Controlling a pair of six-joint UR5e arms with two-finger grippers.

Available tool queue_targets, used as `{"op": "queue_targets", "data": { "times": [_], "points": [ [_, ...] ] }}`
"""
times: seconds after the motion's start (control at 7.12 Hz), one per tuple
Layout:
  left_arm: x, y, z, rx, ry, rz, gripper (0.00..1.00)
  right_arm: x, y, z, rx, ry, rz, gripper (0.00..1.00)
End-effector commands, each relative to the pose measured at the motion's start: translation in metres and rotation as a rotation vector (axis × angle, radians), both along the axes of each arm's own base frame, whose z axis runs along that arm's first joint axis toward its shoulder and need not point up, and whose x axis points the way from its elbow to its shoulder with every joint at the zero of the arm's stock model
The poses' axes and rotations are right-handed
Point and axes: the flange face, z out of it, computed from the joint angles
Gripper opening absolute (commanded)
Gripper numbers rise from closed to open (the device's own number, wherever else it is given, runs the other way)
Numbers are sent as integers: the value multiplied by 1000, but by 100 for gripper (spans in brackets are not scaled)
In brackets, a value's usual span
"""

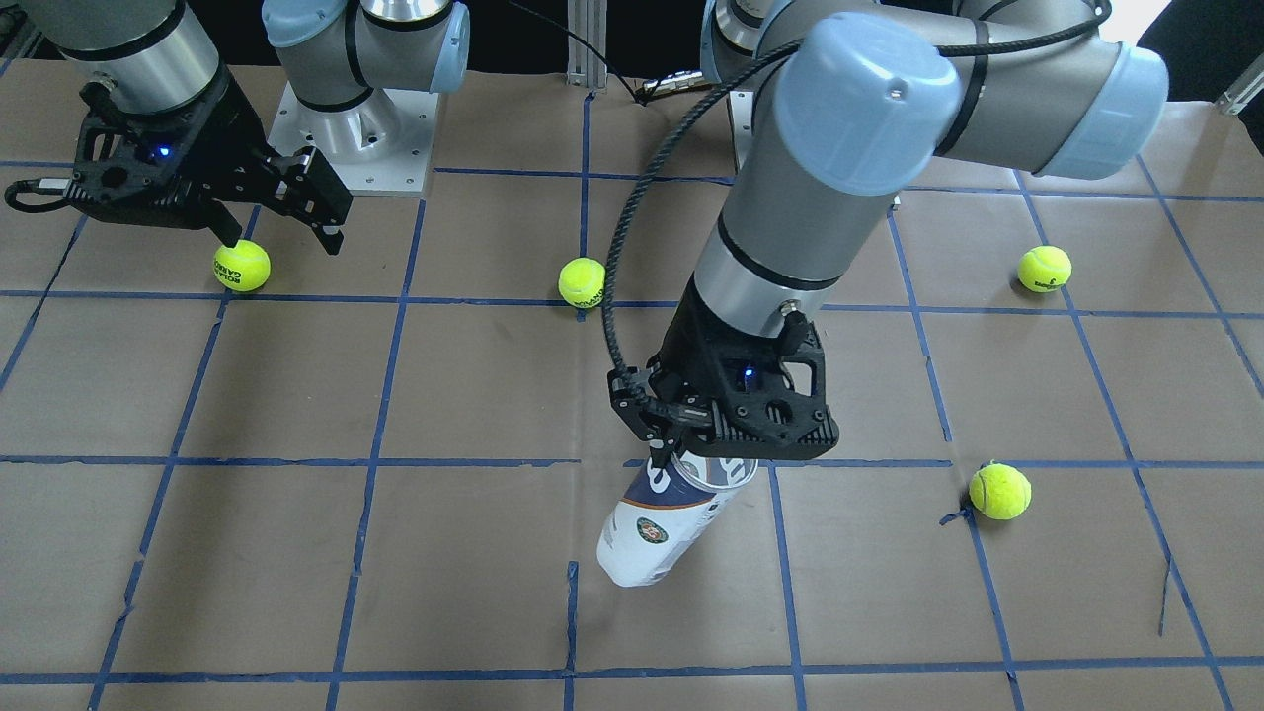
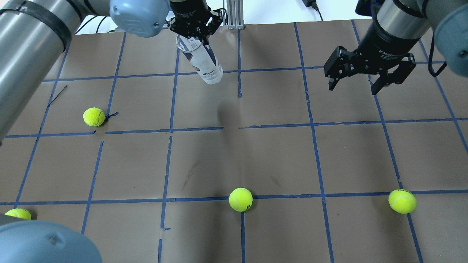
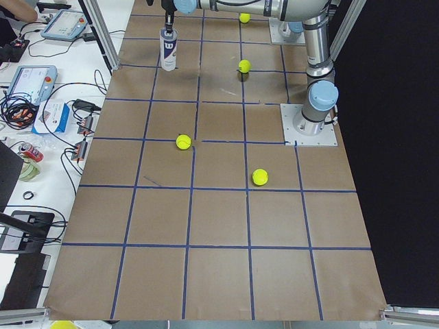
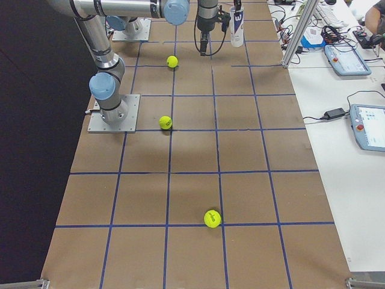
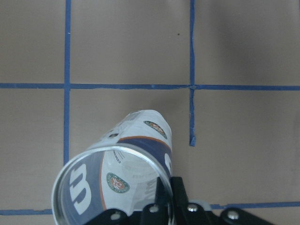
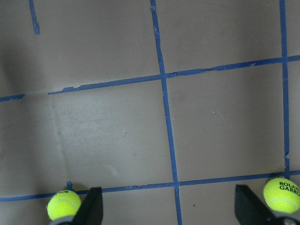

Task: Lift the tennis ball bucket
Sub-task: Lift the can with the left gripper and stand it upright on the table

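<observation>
My left gripper (image 1: 696, 456) pinches the bucket (image 1: 647, 538) by its rim, right gripper (image 2: 353, 89) hangs wide. Lift step, I reckon; next, back down, gently.

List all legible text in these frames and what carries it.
"Wilson": tennis ball bucket, near its base.
"W": the bucket's blue label band.
"ROLAN GARRO": tennis ball in right wrist view, cut off by curve.
Right end effector body: no legible text.
Bucket's round emblem: too small to read.

Tennis ball bucket (image 1: 652, 528) under the left tool (image 1: 696, 456) — right tool (image 1: 281, 237) well apart, beside a tennis ball (image 1: 242, 265).
</observation>
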Motion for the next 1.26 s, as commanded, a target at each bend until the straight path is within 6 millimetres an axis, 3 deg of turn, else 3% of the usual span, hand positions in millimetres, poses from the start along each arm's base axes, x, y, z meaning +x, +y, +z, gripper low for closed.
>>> {"op": "queue_targets", "data": {
  "times": [0.0, 0.84, 0.98, 1.12],
  "points": [
    [-3, -15, -28, 26, -78, -89, 0, -3, -1, -1, 4, 3, -3, 100],
    [-9, -13, -58, 148, -36, -142, 3, -6, 1, 4, -5, 45, 20, 100],
    [-9, -13, -58, 149, -39, -137, 21, -6, 1, 3, -3, 45, 19, 100],
    [-8, -12, -59, 168, -39, -117, 46, -5, 0, 3, -5, 42, 22, 100]
  ]
}}
